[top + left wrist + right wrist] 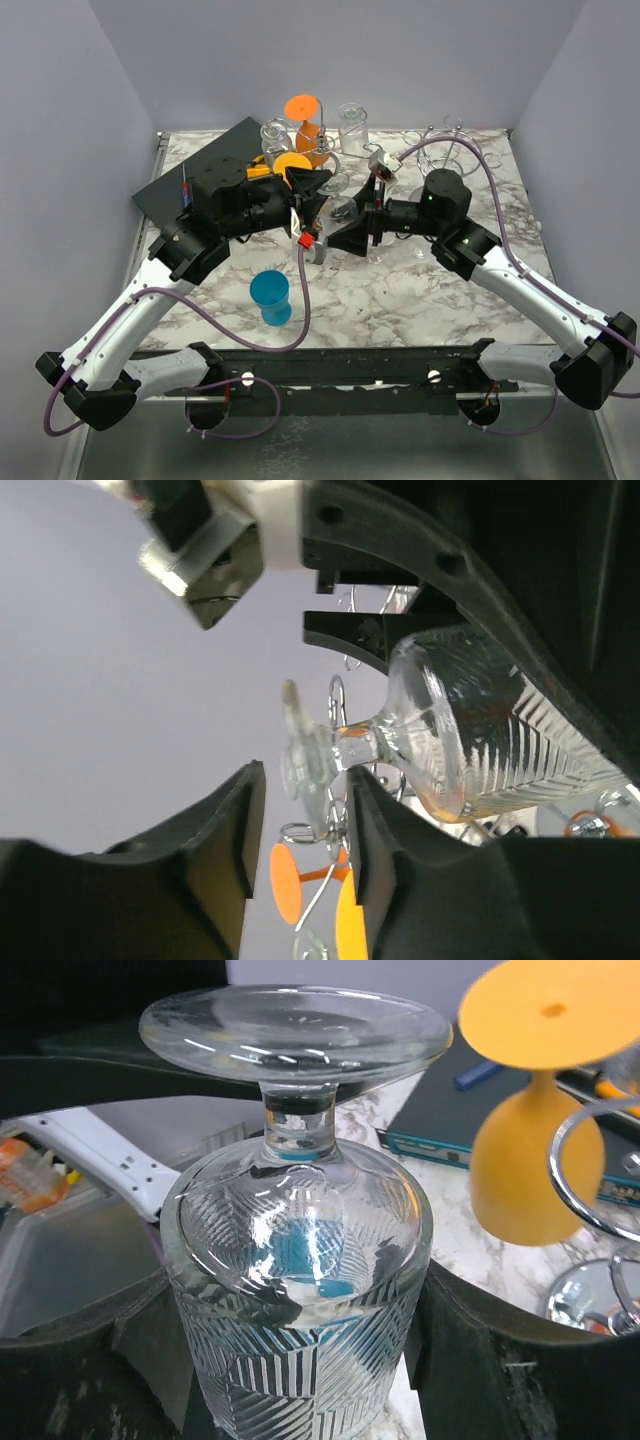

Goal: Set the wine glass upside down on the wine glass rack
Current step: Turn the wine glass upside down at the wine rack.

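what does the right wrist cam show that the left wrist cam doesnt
Only the right wrist view: the marble table and the black case behind. Both: the left gripper, open, its fingers near the glass's foot; the clear wine glass, its bowl clamped in the right gripper, plus the orange glass and the chrome rack.

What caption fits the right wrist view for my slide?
Right hand holds an upturned clear wine glass by its bowl, beside an inverted orange glass at the rack.
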`<state>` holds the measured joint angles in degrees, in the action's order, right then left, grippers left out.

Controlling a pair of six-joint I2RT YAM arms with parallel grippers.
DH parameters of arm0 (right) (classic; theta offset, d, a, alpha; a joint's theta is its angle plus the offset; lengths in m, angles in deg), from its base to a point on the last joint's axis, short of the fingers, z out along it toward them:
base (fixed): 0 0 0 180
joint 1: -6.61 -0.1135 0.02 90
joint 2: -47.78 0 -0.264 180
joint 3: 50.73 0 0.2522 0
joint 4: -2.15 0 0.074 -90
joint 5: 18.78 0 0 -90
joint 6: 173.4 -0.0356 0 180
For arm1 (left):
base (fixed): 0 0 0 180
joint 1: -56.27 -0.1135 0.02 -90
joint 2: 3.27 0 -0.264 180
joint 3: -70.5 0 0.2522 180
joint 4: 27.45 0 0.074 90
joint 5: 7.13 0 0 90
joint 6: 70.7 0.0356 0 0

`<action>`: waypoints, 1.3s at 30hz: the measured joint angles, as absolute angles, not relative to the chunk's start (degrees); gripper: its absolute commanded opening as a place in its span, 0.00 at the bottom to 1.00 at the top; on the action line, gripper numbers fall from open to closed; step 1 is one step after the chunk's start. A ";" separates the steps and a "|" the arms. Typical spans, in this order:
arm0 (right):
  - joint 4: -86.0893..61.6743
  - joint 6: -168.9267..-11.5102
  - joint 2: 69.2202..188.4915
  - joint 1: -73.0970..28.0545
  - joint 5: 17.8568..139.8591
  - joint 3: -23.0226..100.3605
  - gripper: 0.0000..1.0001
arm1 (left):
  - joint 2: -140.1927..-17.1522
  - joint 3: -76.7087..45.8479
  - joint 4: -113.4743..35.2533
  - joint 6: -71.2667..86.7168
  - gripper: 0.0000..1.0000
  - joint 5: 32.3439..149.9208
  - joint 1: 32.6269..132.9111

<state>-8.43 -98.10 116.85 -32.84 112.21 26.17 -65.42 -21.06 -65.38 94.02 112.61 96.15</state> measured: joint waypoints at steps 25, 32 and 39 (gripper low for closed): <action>-3.67 -89.75 116.26 -31.85 92.84 16.35 0.45 | -56.24 -21.21 -73.11 72.06 0.99 97.68 97.28; -4.02 -88.90 118.03 -30.10 92.91 18.34 0.43 | -63.03 -34.87 -80.83 68.84 0.99 87.38 97.28; -4.21 -88.84 118.62 -29.14 92.91 18.91 0.40 | -61.33 -35.05 -84.26 67.95 0.99 84.00 97.28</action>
<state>-4.21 -88.84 118.62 -29.14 92.91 18.91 -61.33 -35.05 -84.26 67.95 84.00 97.28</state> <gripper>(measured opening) 0.714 0.987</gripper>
